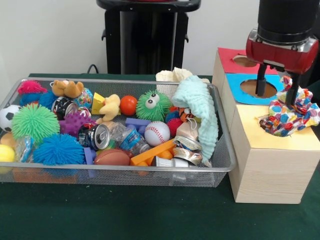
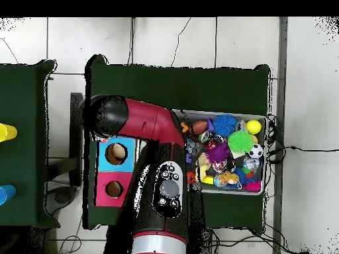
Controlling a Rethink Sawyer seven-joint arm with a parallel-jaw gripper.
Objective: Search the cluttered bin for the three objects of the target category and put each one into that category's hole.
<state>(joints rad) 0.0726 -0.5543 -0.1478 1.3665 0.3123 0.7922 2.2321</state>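
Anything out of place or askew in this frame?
The light blue cloth lies inside the wire bin, along its right side. The multicolored cloth bunches at the yellow section's hole under the gripper, not fully in.

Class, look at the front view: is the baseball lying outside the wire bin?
No, the baseball lies inside the wire bin, among the other toys.

Robot lab or test room, not a home. A red and black arm (image 2: pixel 155 172) reaches over a table covered in dark green cloth (image 1: pixel 125 212). On it sits a wire mesh bin (image 1: pixel 220 155) crammed with toys, balls and crushed cans, beside a wooden box (image 1: pixel 270 170) topped with coloured panels with round holes. Pale tiled floor (image 2: pixel 198 40) with loose cables (image 2: pixel 301 149). A second green table (image 2: pixel 23 132) holds what look like coloured cups, though only partly visible.
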